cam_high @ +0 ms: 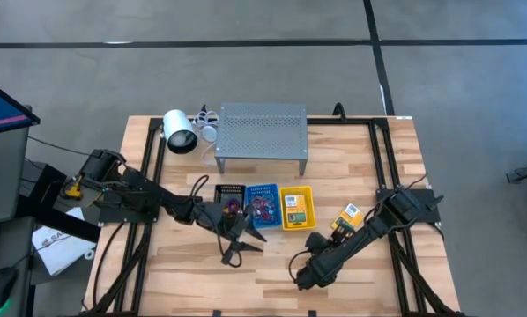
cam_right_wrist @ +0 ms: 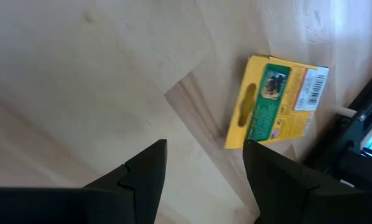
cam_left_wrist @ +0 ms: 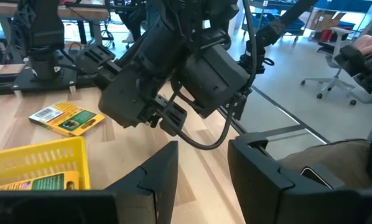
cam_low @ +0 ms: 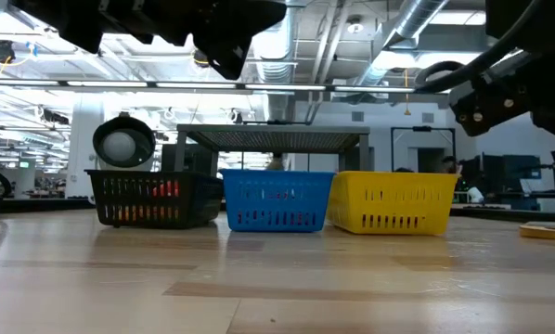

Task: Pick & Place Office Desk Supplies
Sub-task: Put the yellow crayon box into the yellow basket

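Yellow basket (cam_high: pixel 297 208) held a crayon box (cam_high: pixel 293 209), blue basket (cam_high: pixel 262 205) beside it held rubber bands (cam_high: pixel 263 208), black basket (cam_high: pixel 229 201) beyond, left gripper (cam_high: pixel 235 245) and right gripper (cam_high: pixel 306 275) both empty, jaws apart.

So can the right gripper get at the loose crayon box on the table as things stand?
Probably yes. The crayon box lies flat on bare table, just beyond the right gripper, whose fingers are open and empty. Nothing lies between them, and the left gripper is off by the baskets.

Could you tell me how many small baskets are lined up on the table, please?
3, in a row before the metal shelf: black basket on the left, blue basket in the middle, yellow basket on the right.
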